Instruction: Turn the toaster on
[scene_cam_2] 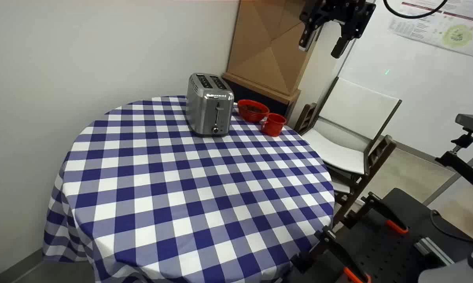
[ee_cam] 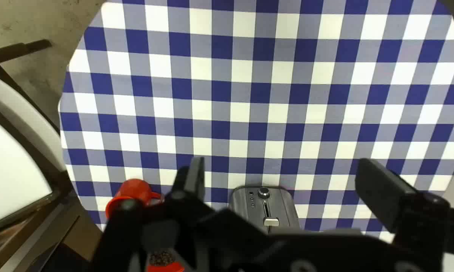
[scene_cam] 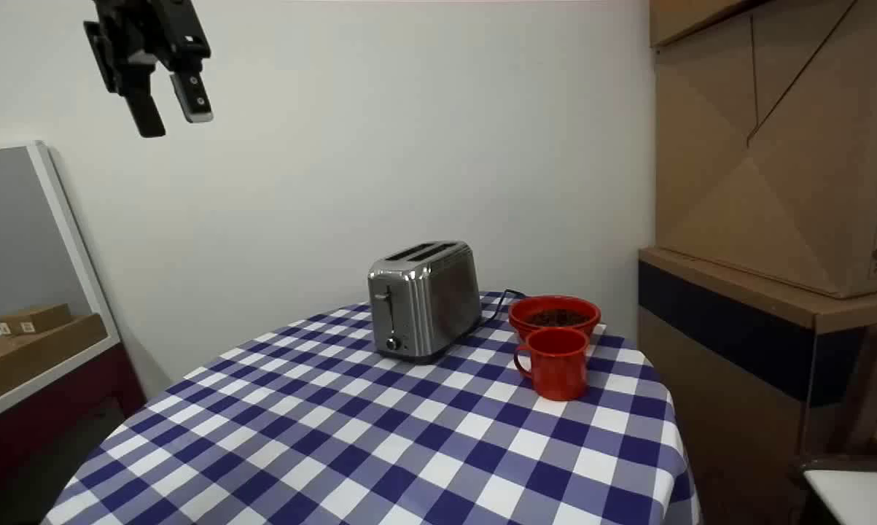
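Observation:
The brushed-silver toaster [scene_cam: 449, 306] stands upright on the checked tablecloth near the wall, and it also shows in an exterior view [scene_cam_2: 205, 106]. Its lever [scene_cam: 383, 296] sits near the top of its slot, with a round knob [scene_cam_2: 215, 129] below it. In the wrist view the toaster's lever face [ee_cam: 281, 206] shows between the fingers, with the lever [ee_cam: 271, 222] visible and the rest hidden behind the gripper body. My gripper [scene_cam: 173, 125] is open and empty, high above the table and apart from the toaster. It also shows in an exterior view [scene_cam_2: 319, 52] and the wrist view [ee_cam: 281, 163].
A red cup [scene_cam: 559, 364] and a red bowl [scene_cam: 555, 302] with dark bits inside stand beside the toaster. A black cord [scene_cam: 500, 302] runs behind it. Cardboard boxes [scene_cam: 766, 175] and a white chair [scene_cam_2: 354, 114] stand past the table [scene_cam_2: 173, 169].

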You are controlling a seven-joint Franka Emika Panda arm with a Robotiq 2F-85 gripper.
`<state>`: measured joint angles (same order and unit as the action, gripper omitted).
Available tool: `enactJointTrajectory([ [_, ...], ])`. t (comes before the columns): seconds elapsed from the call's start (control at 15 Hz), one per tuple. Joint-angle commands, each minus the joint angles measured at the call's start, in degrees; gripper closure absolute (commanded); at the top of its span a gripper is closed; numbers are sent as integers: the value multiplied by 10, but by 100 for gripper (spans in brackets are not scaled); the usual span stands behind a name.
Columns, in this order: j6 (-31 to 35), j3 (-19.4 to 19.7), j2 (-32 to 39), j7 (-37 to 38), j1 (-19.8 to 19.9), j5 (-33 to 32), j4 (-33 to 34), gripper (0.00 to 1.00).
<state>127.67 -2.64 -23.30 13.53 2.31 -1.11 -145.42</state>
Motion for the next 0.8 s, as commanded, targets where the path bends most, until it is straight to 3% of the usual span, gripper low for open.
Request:
enactJointTrajectory([
  [0.0,-1,0,0,0,0,0,1,0],
  [0.33,75,-2,60,1,9,-23,42,0],
  [0.73,160,3,203,1,16,-70,135,1],
])
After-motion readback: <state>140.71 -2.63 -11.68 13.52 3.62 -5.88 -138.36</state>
